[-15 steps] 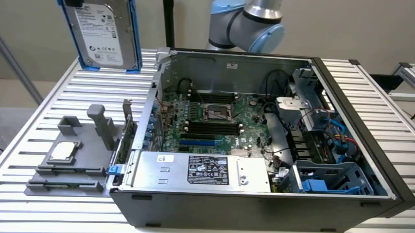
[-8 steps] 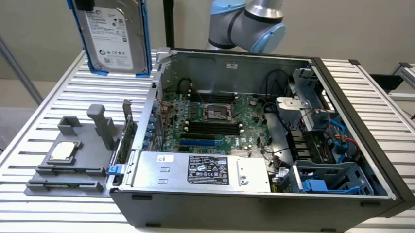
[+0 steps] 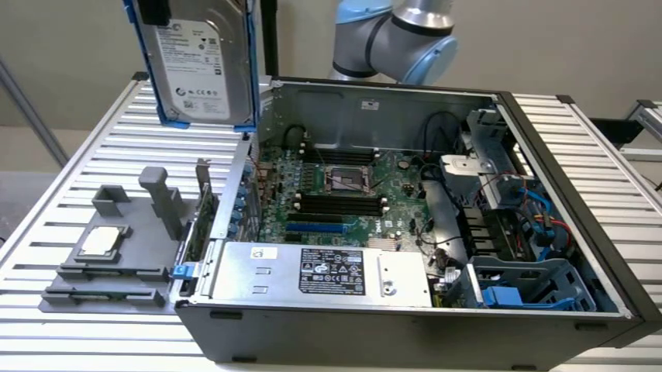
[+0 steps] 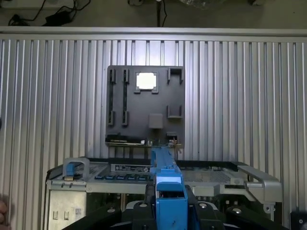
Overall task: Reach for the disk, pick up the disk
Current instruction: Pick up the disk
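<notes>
1 disk (image 3: pixel 201 66), silver-grey w/ white label & blue bracket: held upright in the air over the slatted worktop (image 3: pixel 93 155), at the exterior view's left of the open PC case (image 3: pixel 414 329), near its side wall.
End effector (image 4: pixel 170 203): closed on the disk's blue bracket, seen edge-on betw. the black fingers (image 4: pixel 150 196) in wrist view.
1 grey fixture plate (image 3: pixel 104 271) on worktop beside case, carrying small silver chip (image 3: pixel 101 242).
Inside case: motherboard (image 3: pixel 342 186); silver PSU box (image 3: pixel 310 271) w/ black label.
Arm (image 3: pixel 398 35) behind case.
</notes>
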You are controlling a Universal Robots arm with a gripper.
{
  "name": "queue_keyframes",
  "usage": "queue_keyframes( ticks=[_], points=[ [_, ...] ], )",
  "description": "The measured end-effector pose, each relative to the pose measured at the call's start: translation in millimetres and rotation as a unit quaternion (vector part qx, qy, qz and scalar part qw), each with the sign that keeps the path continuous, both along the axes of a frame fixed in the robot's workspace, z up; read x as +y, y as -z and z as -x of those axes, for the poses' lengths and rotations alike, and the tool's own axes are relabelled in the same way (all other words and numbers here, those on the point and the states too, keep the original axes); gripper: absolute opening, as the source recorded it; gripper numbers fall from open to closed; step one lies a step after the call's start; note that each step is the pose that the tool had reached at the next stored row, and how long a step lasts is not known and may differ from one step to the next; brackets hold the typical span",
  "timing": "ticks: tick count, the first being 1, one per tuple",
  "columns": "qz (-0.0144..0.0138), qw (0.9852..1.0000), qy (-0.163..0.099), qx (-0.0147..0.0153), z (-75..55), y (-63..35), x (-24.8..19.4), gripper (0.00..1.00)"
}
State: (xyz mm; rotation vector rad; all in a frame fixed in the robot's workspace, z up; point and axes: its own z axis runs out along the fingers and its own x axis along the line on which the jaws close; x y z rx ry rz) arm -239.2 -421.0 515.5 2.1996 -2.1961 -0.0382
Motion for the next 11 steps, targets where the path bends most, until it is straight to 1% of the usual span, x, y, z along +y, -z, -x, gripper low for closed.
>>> queue_keyframes(
  ticks=[4,11],
  points=[
    [-0.0008,1.0,0.0,-0.001,-14.6,0.0,-3.6,0.33],
    [-0.0036,1.0,0.0,-0.0015,-45.8,0.1,-10.0,0.33]
  ],
)
